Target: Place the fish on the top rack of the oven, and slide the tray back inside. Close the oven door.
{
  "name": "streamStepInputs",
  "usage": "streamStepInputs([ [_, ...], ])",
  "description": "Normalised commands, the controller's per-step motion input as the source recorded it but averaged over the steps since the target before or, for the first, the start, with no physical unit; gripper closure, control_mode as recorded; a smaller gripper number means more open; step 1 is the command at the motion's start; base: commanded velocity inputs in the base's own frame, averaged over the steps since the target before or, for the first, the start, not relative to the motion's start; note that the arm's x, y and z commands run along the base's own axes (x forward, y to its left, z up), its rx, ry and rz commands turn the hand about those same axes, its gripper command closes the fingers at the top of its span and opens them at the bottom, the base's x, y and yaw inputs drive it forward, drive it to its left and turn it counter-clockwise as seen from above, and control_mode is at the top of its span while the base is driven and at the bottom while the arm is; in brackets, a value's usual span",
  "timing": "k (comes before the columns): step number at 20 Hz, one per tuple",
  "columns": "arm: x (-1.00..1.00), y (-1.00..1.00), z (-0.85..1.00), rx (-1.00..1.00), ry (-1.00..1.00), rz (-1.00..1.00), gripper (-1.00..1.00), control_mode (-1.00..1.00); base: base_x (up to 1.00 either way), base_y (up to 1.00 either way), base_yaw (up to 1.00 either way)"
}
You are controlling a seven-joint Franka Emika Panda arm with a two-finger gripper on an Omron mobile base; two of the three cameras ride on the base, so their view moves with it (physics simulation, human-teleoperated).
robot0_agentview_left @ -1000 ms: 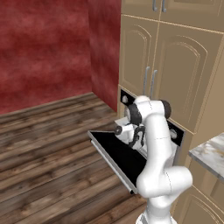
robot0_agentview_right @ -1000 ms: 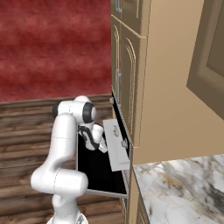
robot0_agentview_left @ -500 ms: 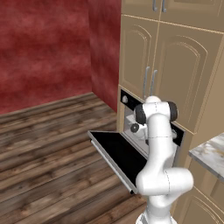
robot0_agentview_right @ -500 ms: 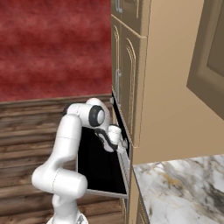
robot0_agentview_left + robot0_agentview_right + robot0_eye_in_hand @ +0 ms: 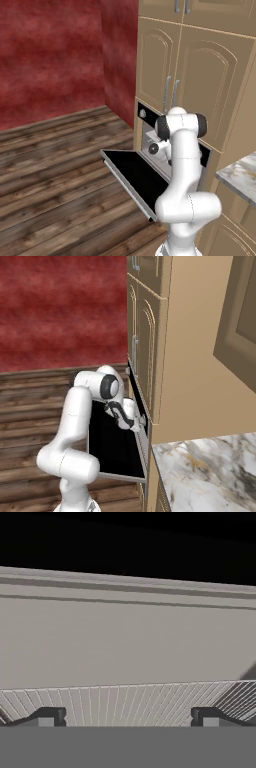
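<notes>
While it reaches into the oven, the claw gapes wide, empty, over the tray

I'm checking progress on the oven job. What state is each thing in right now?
oven door: open, lying flat.
oven: open, arm reaching into its cavity.
gripper: open, holding nothing, inside the oven just above the rack.
tray: wire rack under the fingertips; no fish on the visible part.
upper cabinet doors: shut.

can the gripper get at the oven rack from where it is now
Probably yes: the open gripper is already at the oven mouth, the wire rack right under its fingertips, and the door is folded down.
</notes>
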Motion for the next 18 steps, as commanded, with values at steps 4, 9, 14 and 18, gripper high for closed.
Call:
streamStepInputs([
  [4,-0.81,0.77,0.17,-0.05,-0.23,0.01,-1.0,-1.0,0.0,0.0,0.0],
  [9,-0.9,1.0,0.34,-0.1,-0.26,0.02,-1.0,-1.0,0.0,0.0,0.0],
  [14,-0.54,0.94,0.92,-0.09,-0.27,0.0,-1.0,-1.0,0.0,0.0,0.0],
  [18,-0.14,0.76,1.0,-0.03,-0.23,0.0,-1.0,-1.0,0.0,0.0,0.0],
])
